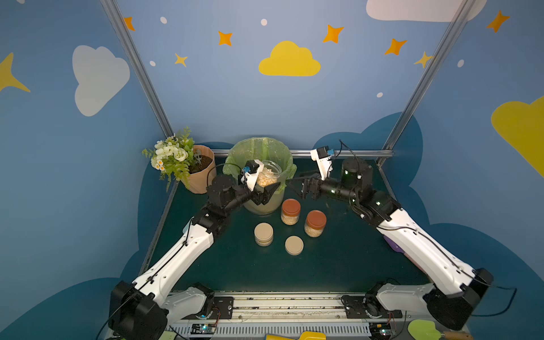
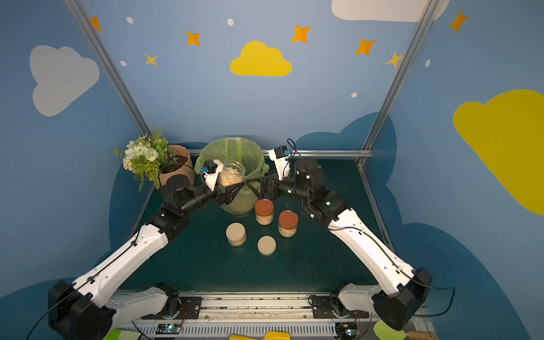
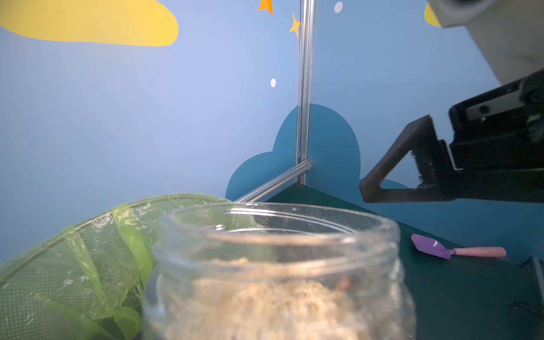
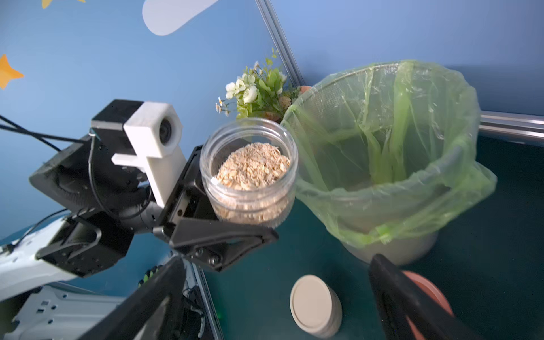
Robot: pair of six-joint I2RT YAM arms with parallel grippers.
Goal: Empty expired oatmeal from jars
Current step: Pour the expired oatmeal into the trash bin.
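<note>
oatmeal [image 4: 253,167] sits in the open jar [image 4: 250,203], lid off, well filled. the jar is lifted off the tabletop [image 1: 338,259] and held about upright just beside the rim of the bin [image 4: 426,182] with the green bag. your left fingers [image 4: 223,240] are clenched on the jar's glass body, low down. your right fingers [image 4: 394,291] are spread wide with nothing in them, near the bin and close to the jar. nothing poured yet as far as i can tell. risks, my read: the mouth isn't clearly over the opening, so tip now and flakes hit the bag's outer fold or the tabletop. smooth glass in a low pinch may twist or slide out once you roll the wrist, dropping the whole jar in. the bag is loose, so a finger brushing it could drag it or shove the bin. the idle right arm sits close to your pour path, mind a bump. three lidded jars [image 1: 290,211] wait near the bin and an elbow sweep could knock them.
</note>
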